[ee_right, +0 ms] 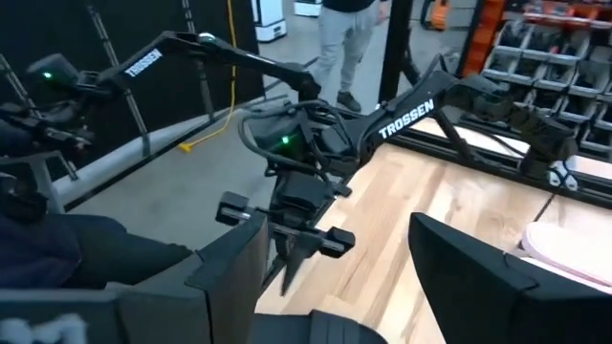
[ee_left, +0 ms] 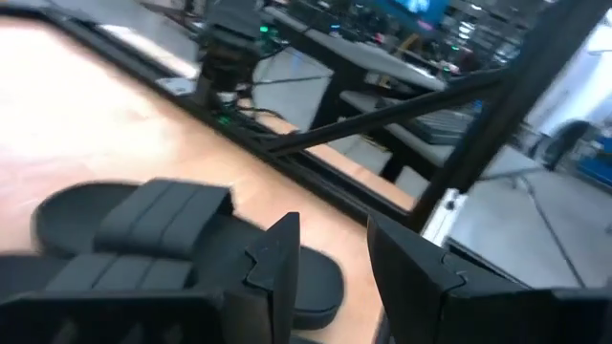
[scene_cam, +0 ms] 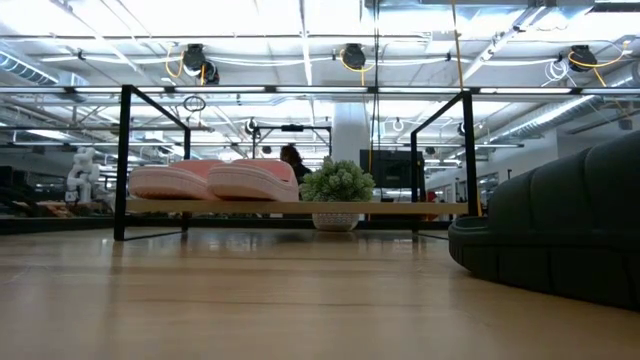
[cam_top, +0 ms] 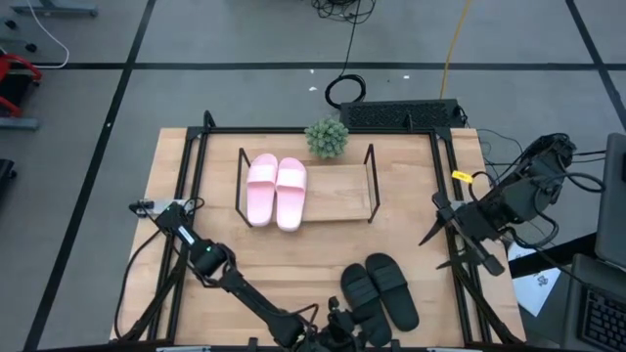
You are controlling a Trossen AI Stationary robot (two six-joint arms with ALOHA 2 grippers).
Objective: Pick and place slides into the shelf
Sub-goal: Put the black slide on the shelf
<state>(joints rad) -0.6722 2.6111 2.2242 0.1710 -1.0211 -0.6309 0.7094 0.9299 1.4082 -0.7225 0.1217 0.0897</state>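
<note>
Two pink slides (cam_top: pixel 276 191) side by side on shelf (cam_top: pixel 337 203), lengthwise front-to-back.

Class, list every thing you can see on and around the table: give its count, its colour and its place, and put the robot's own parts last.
pink slides: two, light pink, side by side on the shelf's left part.
black slides: two, matte black, on the table near its front edge, right of centre.
shelf: one, light wooden board with black rod frames, at the table's middle.
plant: one, green, in a pot behind the shelf.
table: one, light wood, under a black frame.
left gripper: one, dark, jaws open, beside the black slides.
right gripper: one, dark, jaws open, at the table's right edge.
</note>
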